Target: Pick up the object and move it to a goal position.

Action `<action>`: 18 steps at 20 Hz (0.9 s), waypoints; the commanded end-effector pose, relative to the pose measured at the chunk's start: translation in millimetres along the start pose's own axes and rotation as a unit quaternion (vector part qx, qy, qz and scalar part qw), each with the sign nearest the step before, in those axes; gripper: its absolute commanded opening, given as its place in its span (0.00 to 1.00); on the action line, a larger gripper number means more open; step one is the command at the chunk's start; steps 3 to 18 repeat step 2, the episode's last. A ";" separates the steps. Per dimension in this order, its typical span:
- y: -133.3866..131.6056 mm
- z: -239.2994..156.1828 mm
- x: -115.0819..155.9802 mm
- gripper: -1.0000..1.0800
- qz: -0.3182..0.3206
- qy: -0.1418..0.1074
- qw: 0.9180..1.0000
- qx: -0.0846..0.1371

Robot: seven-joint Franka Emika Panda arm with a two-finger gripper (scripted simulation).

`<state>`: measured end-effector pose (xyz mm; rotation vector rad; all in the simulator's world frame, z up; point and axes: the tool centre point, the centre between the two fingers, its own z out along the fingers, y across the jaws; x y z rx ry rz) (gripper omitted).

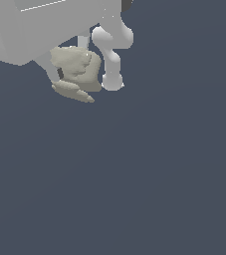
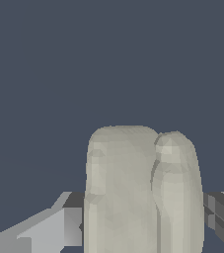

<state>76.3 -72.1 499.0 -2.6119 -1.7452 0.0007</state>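
Arm (image 1: 20, 30) — glossy white, at 11 o'clock in the exterior view.
Pincer (image 1: 82, 74) — pinching the object from both sides, evidently for carrying.
Object (image 1: 77, 72) — lumpy beige, between the fingers (image 2: 59, 227), flared base lowermost; no goal marker visible.

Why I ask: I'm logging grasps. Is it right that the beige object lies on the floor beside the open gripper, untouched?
No. The object is not lying free: the wrist view shows it clamped between the gripper fingers, one on each side. The exterior view shows it under the arm, at the fingers.
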 end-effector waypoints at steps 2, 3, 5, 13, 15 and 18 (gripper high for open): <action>0.3 -0.8 -0.1 0.00 0.000 0.000 1.000 0.000; 0.3 -0.8 -0.1 0.00 0.000 0.000 1.000 0.000; 0.3 -0.8 -0.1 0.00 0.000 0.000 1.000 0.000; 0.3 -0.8 -0.1 0.00 0.000 0.000 1.000 0.000; 0.3 -0.8 -0.1 0.00 0.000 0.000 1.000 0.000; 0.3 -0.8 -0.1 0.00 0.000 0.000 1.000 0.000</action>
